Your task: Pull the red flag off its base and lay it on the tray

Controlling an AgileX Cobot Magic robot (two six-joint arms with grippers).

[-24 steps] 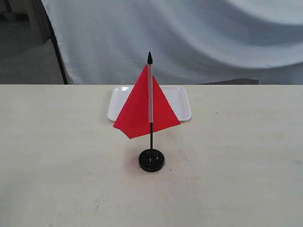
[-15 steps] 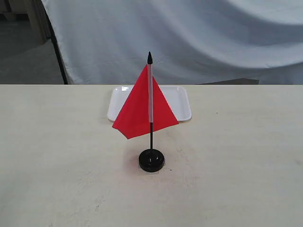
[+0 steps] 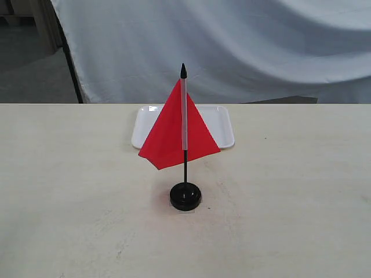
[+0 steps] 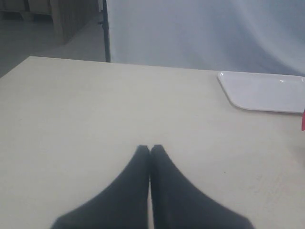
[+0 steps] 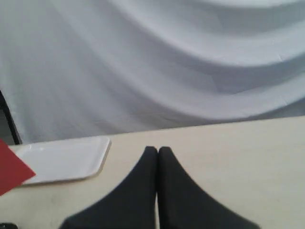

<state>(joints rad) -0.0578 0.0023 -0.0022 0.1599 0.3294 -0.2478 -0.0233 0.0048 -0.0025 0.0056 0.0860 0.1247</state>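
Note:
The red flag [image 3: 174,136] stands upright on its thin black stick in the round black base [image 3: 185,196], at the middle of the table in the exterior view. Behind it lies the white tray [image 3: 217,119], partly covered by the cloth. Neither arm shows in that view. My left gripper [image 4: 150,147] is shut with nothing in it, over bare tabletop, with the tray [image 4: 264,90] off to one side and a sliver of red flag [image 4: 303,121] at the frame edge. My right gripper [image 5: 157,150] is also shut and empty; the tray [image 5: 62,160] and a corner of the flag [image 5: 12,169] lie beside it.
A pale cloth backdrop [image 3: 232,46] hangs behind the table's far edge [image 3: 58,104]. A dark post [image 4: 105,28] stands at the backdrop's left end. A sliver of something black [image 5: 5,225] shows at the right wrist view's bottom corner.
The flag cloth swayed slightly; my right gripper has begun to move up.

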